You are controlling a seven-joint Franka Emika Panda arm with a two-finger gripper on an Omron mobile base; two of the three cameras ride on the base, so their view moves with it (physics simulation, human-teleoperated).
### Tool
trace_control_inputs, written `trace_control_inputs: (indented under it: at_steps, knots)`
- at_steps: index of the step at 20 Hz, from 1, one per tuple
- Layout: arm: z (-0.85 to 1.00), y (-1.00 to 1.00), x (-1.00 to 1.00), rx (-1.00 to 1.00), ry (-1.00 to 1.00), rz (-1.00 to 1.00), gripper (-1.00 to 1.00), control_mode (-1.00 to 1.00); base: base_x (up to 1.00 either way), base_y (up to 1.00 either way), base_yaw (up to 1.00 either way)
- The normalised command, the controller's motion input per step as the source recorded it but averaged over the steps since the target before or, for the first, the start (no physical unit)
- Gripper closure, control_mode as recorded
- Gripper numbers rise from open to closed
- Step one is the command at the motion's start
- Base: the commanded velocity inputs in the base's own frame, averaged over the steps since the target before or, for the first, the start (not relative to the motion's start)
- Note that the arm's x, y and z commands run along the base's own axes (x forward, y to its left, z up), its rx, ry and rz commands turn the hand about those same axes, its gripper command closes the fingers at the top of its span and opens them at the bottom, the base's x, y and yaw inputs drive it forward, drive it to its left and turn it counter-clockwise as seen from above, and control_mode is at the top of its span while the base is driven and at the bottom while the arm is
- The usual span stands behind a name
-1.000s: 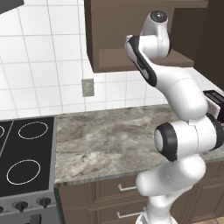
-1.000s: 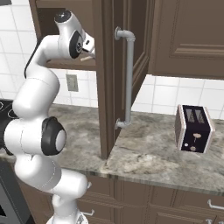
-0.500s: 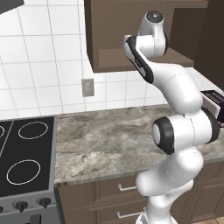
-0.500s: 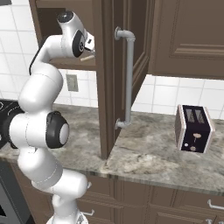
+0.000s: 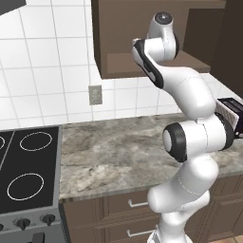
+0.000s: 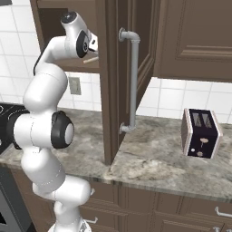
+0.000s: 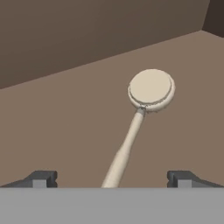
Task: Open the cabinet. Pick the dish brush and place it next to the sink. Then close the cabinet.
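Moved: arm reached deeper into the cabinet (image 6: 113, 81).
Jaws: gripper (image 7: 109, 179) spread wide, empty.
Dish brush (image 7: 140, 109): lay on the cabinet shelf, handle running between the fingertips.
Advice: descend straight, close on the handle mid-length.

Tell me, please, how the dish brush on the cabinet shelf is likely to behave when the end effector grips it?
The dish brush looks rigid: its thin handle runs straight. Probably light, given that slender build. The round handle might roll or twist between the end effector's open fingertips, and the head-heavy shape could pivot if gripped near the handle's end.
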Motion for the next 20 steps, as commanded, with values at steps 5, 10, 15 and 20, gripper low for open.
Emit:
trace_control_inputs:
  at_steps: [5, 10, 15, 20]
  knots:
    - [-0.21, 0.00, 0.00, 0.00, 0.00, 0.00, -1.00, -1.00, 0.00, 0.00, 0.00]
    - [-0.17, 0.00, 0.00, 0.00, 0.00, 0.00, -1.00, -1.00, 0.00, 0.00, 0.00]
    - [-0.03, 0.00, 0.12, 0.00, 0.00, 0.00, -1.00, -1.00, 0.00, 0.00, 0.00]
    - [0.00, 0.00, 0.29, -0.02, 0.00, 0.00, -1.00, -1.00, 0.00, 0.00, 0.00]
